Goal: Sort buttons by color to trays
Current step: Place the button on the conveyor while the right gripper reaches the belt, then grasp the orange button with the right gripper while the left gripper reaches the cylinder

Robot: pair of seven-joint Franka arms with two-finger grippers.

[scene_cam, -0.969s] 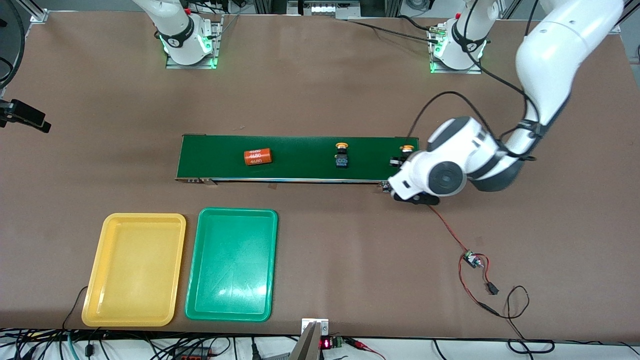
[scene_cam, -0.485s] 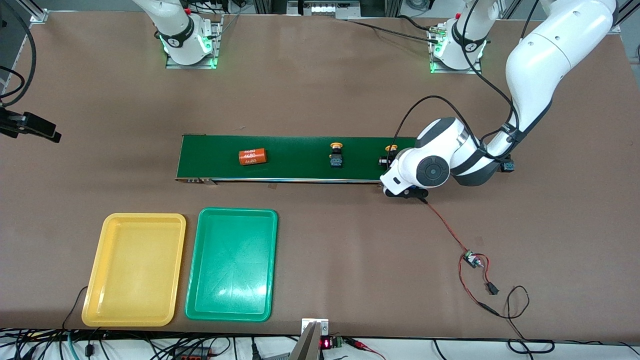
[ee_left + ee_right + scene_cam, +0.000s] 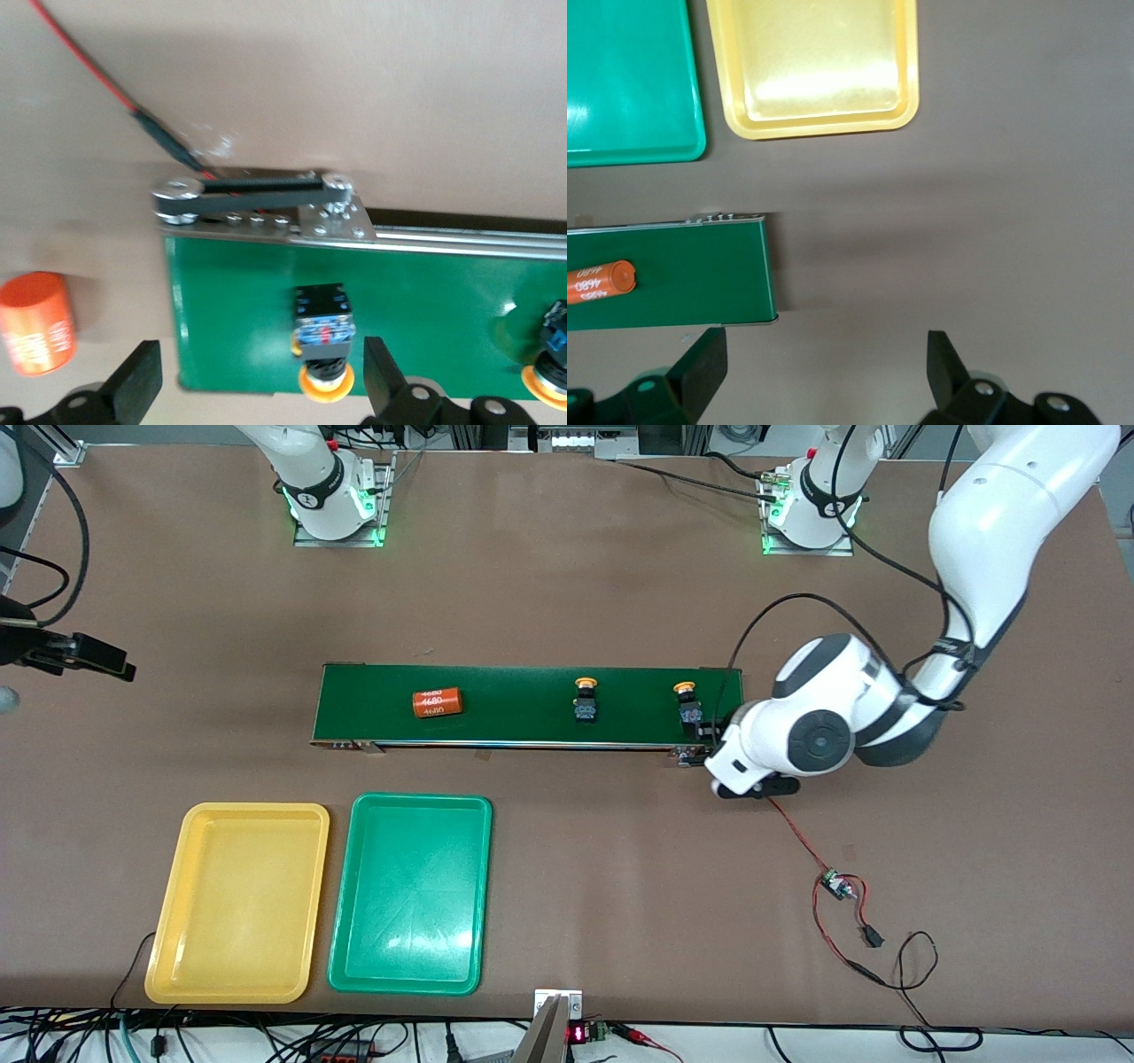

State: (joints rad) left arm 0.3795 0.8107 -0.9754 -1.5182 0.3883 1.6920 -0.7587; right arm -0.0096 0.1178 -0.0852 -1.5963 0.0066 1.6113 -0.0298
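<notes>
Buttons, two small yellow-capped push switches, lie on the dark green belt at frame centre. They look light, rigid, top-heavy; grasp the black body. Left gripper is spread wide, empty, over the belt end; right gripper moves in, also wide.

Glossy plastic trays — matt conveyor belt, brown table.
</notes>
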